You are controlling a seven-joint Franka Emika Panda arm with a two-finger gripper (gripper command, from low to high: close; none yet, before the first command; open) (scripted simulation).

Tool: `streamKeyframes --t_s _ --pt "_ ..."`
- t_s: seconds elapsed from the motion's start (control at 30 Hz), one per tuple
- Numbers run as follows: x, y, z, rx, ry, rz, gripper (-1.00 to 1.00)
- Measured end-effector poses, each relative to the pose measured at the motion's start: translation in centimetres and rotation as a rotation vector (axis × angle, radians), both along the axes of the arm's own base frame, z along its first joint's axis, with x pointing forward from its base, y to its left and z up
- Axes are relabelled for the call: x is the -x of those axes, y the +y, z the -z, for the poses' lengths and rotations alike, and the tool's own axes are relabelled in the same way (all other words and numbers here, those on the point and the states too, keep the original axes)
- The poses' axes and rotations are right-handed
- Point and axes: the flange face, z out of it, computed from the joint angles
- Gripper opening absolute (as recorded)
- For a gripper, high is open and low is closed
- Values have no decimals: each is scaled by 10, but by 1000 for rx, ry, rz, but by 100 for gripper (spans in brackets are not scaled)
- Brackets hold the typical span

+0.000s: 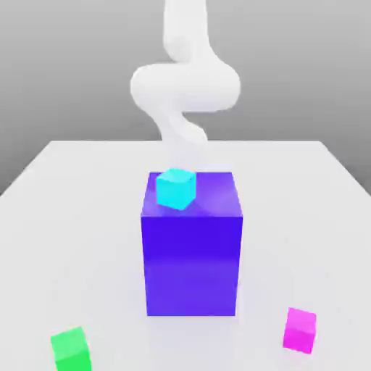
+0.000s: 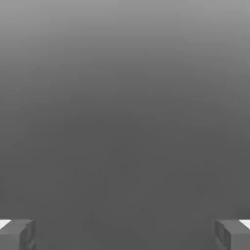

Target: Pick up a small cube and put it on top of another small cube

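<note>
The small magenta cube [image 1: 300,330] rests on the white table [image 1: 87,217] near the front, at the exterior view's right. A cyan cube [image 1: 176,188] sits on top of the big blue-purple block [image 1: 192,253] in the middle of the table. A green cube [image 1: 71,350] lies at the front, at the exterior view's left. My white arm [image 1: 185,87] curls down behind the block, far from the magenta cube. In the hand view my gripper [image 2: 125,235] is open, its grey fingertips [image 2: 19,234] wide apart with nothing between them, facing plain grey background.
The tall blue-purple block stands between the arm and the two front cubes. Bare table surface lies on both sides of the block and between the green and magenta cubes.
</note>
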Motion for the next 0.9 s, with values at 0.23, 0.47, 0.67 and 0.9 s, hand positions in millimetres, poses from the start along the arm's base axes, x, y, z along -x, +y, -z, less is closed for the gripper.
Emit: streamKeyframes --t_s 0.23,0.47,0.67,0.9 --pt "-72 52 120 92 183 -290 0" --pt "-100 111 251 202 347 -572 0" --pt "-87 164 365 319 477 -828 0" --pt "-55 183 486 449 610 -1053 0"
